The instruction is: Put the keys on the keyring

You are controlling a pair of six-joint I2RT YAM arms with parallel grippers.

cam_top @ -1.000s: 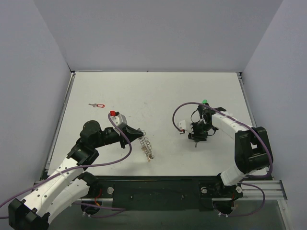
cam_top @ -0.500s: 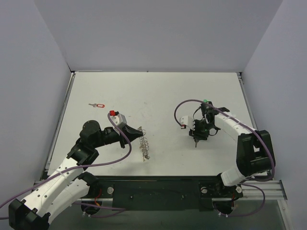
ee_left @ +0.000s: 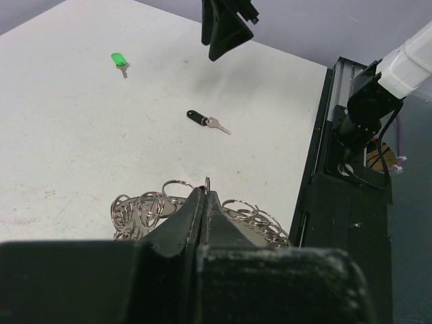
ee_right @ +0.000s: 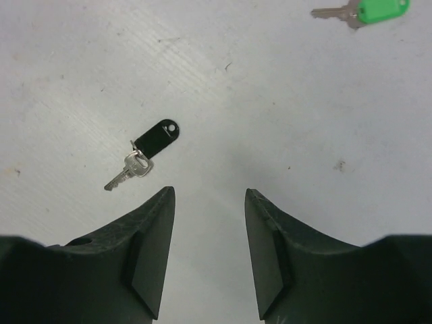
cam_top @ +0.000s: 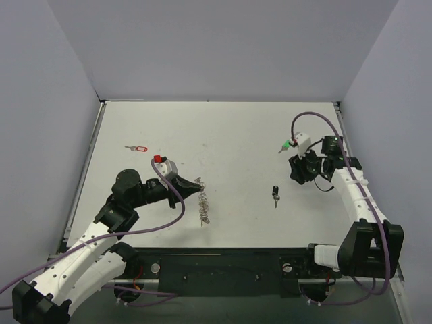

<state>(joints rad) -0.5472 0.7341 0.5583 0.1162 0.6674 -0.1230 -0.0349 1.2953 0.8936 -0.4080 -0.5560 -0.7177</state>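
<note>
The left gripper [ee_left: 204,200] is holding its fingers pressed together on one loop of the keyring [ee_left: 154,206], whose bunch of silver rings is trailing from the fingertips and hanging in the air above the table [cam_top: 236,128] left of centre. The right gripper [ee_right: 209,194] is hovering over the right side of the table with its jaws spread and nothing between them. The black-tagged key [ee_right: 154,140] is lying flat just ahead and to one side of its fingertips, and the green-tagged key [ee_right: 378,9] is lying farther off. A red-tagged key [cam_top: 138,148] is sitting well apart at the far left. No key seems to be on the ring yet, so the step in hand looks like fetching a key for threading. Next, the right gripper is probably going to need to line up over one key, come down with a finger on either side and close on the plastic tag, since the thin metal blade is lying flush with the surface, then carry it across to the held ring.
</note>
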